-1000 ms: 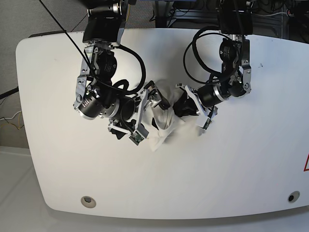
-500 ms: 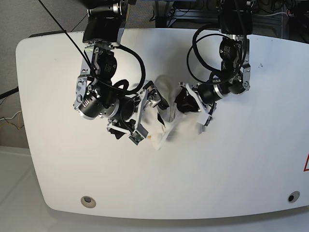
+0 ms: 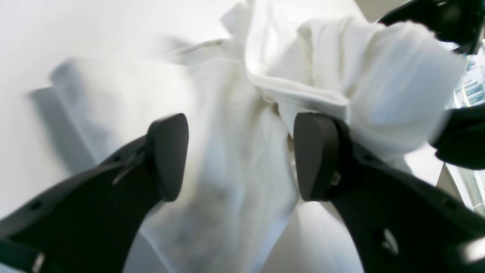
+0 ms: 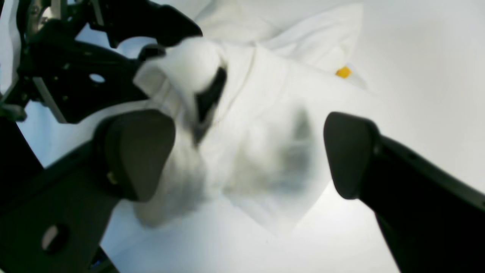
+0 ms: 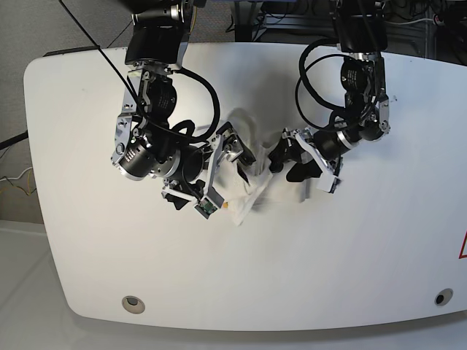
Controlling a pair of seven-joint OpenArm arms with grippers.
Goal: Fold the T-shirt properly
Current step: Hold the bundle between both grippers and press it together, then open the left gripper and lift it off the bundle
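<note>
T-shirt lies bunched between the left gripper and right gripper, both spread apart.

White rounded table with two small round grommets near its front edge.

Base looks straight down; both wrist views close on the T-shirt.

place: lab | cues: white robot table, cabling
</note>
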